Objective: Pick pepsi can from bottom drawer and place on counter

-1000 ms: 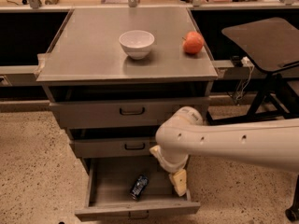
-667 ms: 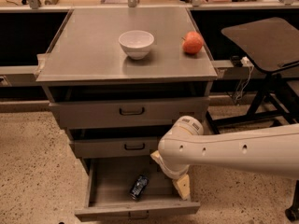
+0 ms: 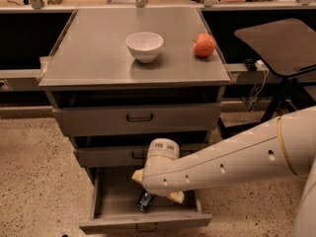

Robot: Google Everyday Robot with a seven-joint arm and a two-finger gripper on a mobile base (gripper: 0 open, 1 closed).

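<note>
One raised camera faces the counter [image 3: 89, 58] front-on, looking down, pincer [image 3: 156, 187] over the bottom drawer [image 3: 143, 221].

A: Loose items?
B: White bowl [image 3: 144, 46], upright. Reddish apple [image 3: 204, 45] to its right, well apart.
A: Cabinet front?
B: Top drawer [image 3: 98, 120] and middle drawer [image 3: 106, 157] both pushed in.
A: Surroundings?
B: Dark side table [image 3: 281, 43] at right, cables [image 3: 254, 90] hanging beside it. Speckled floor [image 3: 34, 177] below.
</note>
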